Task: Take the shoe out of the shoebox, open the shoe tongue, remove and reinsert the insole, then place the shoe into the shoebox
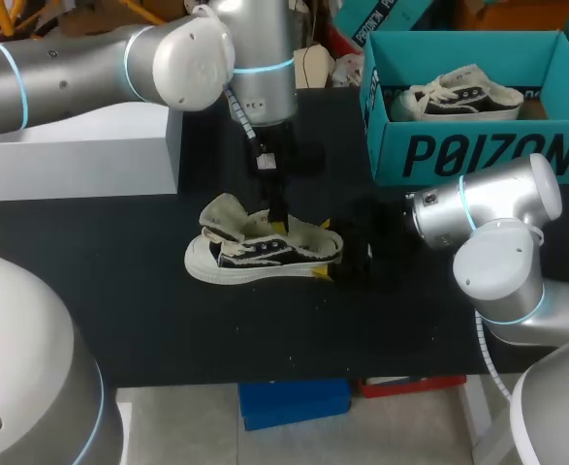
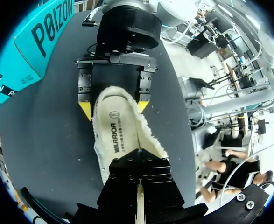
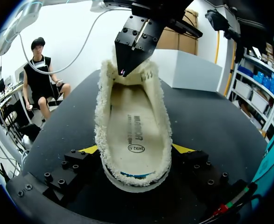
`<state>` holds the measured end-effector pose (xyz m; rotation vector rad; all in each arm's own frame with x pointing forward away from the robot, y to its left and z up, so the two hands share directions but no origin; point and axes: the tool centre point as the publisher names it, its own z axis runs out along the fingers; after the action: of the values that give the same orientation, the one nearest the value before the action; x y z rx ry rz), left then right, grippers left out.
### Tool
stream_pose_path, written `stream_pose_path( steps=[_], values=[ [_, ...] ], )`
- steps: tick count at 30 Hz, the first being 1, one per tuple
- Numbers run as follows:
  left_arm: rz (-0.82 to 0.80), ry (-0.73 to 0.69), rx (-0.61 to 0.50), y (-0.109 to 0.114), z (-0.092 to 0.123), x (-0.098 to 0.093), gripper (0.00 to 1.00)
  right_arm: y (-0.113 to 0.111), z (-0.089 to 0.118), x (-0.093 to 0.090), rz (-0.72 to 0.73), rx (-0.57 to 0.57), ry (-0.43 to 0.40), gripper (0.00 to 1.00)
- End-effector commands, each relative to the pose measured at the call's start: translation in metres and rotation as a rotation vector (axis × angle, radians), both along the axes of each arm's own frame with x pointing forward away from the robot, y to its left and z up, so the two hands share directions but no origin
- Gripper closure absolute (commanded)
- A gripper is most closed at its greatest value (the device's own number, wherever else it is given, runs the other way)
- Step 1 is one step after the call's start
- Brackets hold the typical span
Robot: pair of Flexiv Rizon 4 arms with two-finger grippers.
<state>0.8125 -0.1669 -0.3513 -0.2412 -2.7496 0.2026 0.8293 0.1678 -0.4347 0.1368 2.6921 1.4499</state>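
Note:
A cream and black low shoe [image 1: 255,257] lies on the black table, its tongue [image 1: 222,215] folded up and open. My right gripper [image 1: 332,254] holds the heel, a yellow tip on either side [image 3: 136,149]. My left gripper [image 1: 278,221] points down at a slant into the shoe's opening with its fingers shut [image 2: 137,156]. In the right wrist view the left gripper [image 3: 126,70] stands at the toe end of the insole [image 3: 137,126], which lies flat inside. Whether it pinches anything is hidden. In the left wrist view the right gripper [image 2: 113,108] clamps the heel beyond the insole [image 2: 120,135].
The teal shoebox [image 1: 478,155] stands open at the back right, with a second shoe [image 1: 463,97] inside. A white box [image 1: 80,155] sits at the back left. The table's front edge [image 1: 294,376] runs some way below the shoe.

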Motion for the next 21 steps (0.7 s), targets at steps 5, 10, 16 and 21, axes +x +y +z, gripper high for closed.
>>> stream_pose_path(
  steps=[5,10,16,21],
  values=[
    [0.003,-0.008,-0.003,0.0013,-0.002,-0.0036,1.0,0.0009,-0.0003,0.0005,-0.001,0.0,0.001,1.0],
    [0.003,-0.008,-0.003,0.0013,-0.002,-0.0036,1.0,0.0009,-0.0003,0.0005,-0.001,0.0,0.001,1.0],
    [0.009,-0.003,-0.009,0.0057,-0.0014,0.0015,1.0,0.0009,-0.0003,0.0005,-0.001,0.0,0.001,1.0],
    [0.031,-0.005,-0.006,0.0091,-0.0032,0.0034,1.0,0.0009,-0.0003,0.0005,-0.001,0.0,0.001,1.0]
  ],
)
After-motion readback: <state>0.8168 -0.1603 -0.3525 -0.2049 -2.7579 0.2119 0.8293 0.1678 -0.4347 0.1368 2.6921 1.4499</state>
